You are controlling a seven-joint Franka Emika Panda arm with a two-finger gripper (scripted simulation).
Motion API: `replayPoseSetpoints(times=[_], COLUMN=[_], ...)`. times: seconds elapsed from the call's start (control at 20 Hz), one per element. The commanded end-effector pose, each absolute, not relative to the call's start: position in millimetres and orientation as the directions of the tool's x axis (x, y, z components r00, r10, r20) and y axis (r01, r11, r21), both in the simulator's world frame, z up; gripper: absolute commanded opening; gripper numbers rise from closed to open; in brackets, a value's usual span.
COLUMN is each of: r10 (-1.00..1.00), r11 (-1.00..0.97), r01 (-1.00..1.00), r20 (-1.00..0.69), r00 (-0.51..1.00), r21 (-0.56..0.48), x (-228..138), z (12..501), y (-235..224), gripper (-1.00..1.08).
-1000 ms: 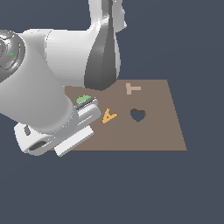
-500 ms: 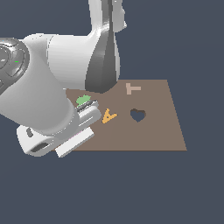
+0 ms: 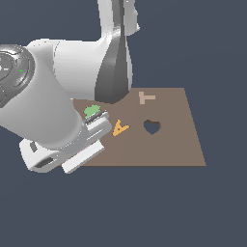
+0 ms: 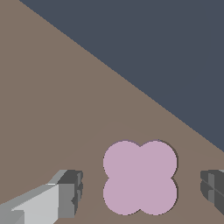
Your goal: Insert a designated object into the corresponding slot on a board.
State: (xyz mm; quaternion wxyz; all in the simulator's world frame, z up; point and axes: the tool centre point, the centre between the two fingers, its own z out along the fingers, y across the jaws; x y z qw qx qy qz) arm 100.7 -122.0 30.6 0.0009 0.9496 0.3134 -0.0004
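In the wrist view the lilac clover-shaped piece (image 4: 140, 177) lies flat on the brown board (image 4: 52, 109), with only a thin dark line along part of its rim, so it appears seated in its four-lobed slot; the gripper (image 4: 142, 192) stands wide, its two fingers (image 4: 68, 192) apart on either side and touching nothing; in the exterior view the arm hides that spot; a green piece (image 3: 90, 111) shows at the exterior view's left, an orange A-shaped piece (image 3: 119, 128) and a heart-shaped hole (image 3: 152, 127) further right, a pale T-shaped piece (image 3: 146, 97) beyond.
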Motion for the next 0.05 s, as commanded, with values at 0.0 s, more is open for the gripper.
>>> replayPoseSetpoints(times=[0.0], r10=[0.595], r11=[-0.804], r01=[0.595], r20=[-0.001], r00=[0.804], r21=[0.002], x=[100.7], z=[30.6], y=[-122.1], gripper=[1.0])
